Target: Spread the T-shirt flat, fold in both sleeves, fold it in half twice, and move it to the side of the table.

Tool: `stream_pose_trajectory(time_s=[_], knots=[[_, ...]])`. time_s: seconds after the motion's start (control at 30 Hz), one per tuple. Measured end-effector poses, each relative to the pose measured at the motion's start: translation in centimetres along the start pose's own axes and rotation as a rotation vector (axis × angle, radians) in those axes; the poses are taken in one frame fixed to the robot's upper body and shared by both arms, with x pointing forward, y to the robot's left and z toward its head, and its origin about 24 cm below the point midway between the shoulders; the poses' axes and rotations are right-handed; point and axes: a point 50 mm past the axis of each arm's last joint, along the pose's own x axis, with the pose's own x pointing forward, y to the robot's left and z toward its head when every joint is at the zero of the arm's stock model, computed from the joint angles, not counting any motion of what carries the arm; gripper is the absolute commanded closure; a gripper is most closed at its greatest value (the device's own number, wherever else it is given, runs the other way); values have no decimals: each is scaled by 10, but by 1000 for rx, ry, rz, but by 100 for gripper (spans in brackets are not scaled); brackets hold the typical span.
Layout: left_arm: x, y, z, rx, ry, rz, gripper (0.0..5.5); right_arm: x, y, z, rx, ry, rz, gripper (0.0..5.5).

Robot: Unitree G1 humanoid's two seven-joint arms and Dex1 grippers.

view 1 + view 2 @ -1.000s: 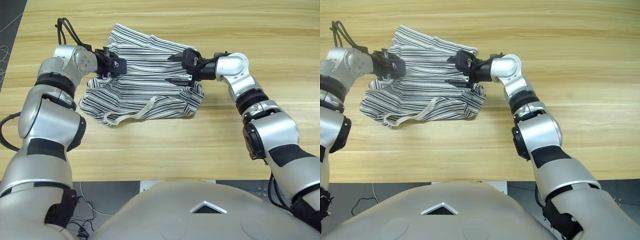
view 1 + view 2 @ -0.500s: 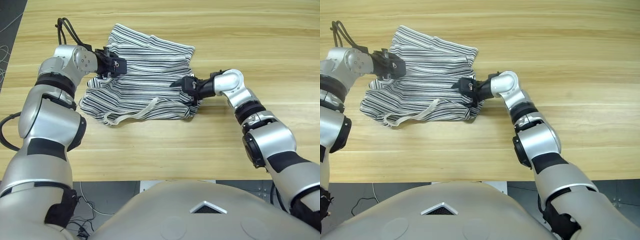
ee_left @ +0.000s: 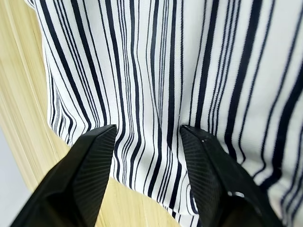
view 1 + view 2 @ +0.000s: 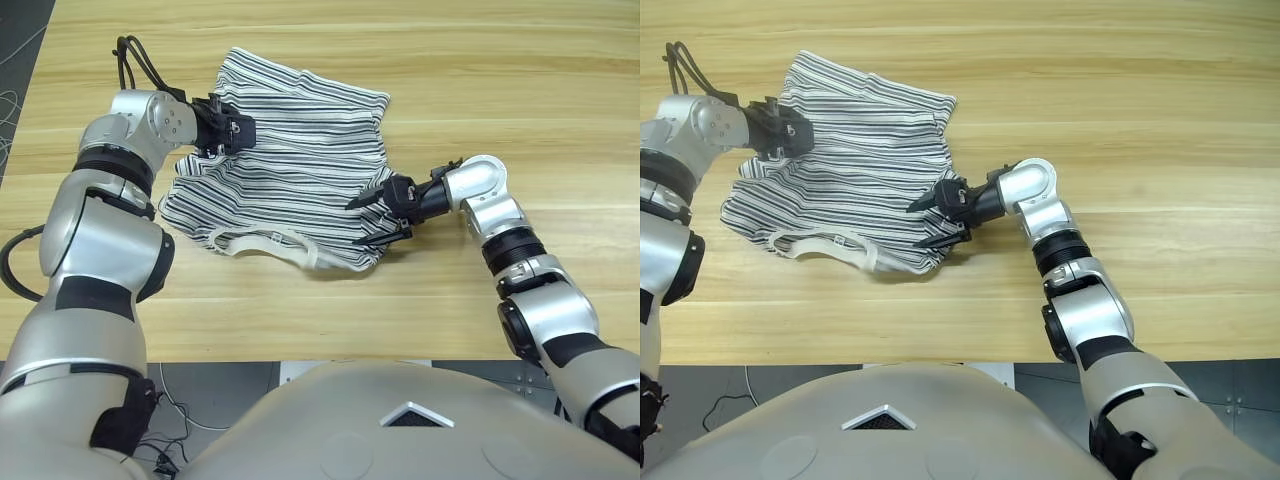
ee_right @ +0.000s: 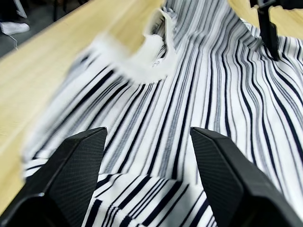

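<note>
- Left eye view: rumpled shirt [image 4: 290,170] lies between the grippers, collar toward robot.
- Right gripper [image 4: 352,224] spread wide at its right edge; left gripper [image 4: 243,135] part open over left edge.

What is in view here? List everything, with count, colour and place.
T-shirt: one, black and white stripes, rumpled on the table toward the robot's left; its white collar lies at the near edge.
Table: one, light wood, under the shirt.
Floor: dark grey, past the table's left edge.
Left pincer: one, black, open, at the shirt's far left edge.
Right pincer: one, black, open, at the shirt's near right corner.
</note>
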Motion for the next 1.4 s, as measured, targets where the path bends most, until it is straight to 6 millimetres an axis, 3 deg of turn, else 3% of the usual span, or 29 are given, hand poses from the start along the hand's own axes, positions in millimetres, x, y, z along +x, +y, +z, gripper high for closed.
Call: stream_pose_trajectory(time_s=[0.17, 0.33, 0.5, 0.63, 0.7, 0.83, 0.9, 0.97, 1.2, 1.4], knots=[[0, 0, 0, 0, -2, -2, 298, -6, 21, -11, 49, 79, 106, 225], [0, -1, 0, -2, -4, -1, 298, -7, 20, -13, 51, 92, 65, 225], [-1, -1, 1, -2, -20, -6, 298, -11, 11, 3, 42, 2, 28, 225], [-4, 0, 5, -14, -97, -39, 298, -38, 12, 26, 60, -117, 72, 225], [-7, 1, 9, -10, -142, -68, 298, -50, 13, 35, 63, -108, 86, 225], [-14, 0, 6, 12, -171, -136, 298, -54, 14, 39, 79, -86, 126, 225], [-18, -3, 1, 13, -175, -170, 298, -51, 5, 39, 64, -92, 73, 225], [-24, -3, -4, 11, -181, -181, 298, -33, -5, 36, 46, -92, 16, 225], [-38, 0, -20, -18, -151, -152, 298, -2, -14, 23, 56, -82, -33, 225], [-40, 1, -20, -24, -164, -148, 298, 10, -13, -4, 26, 116, -47, 225]])
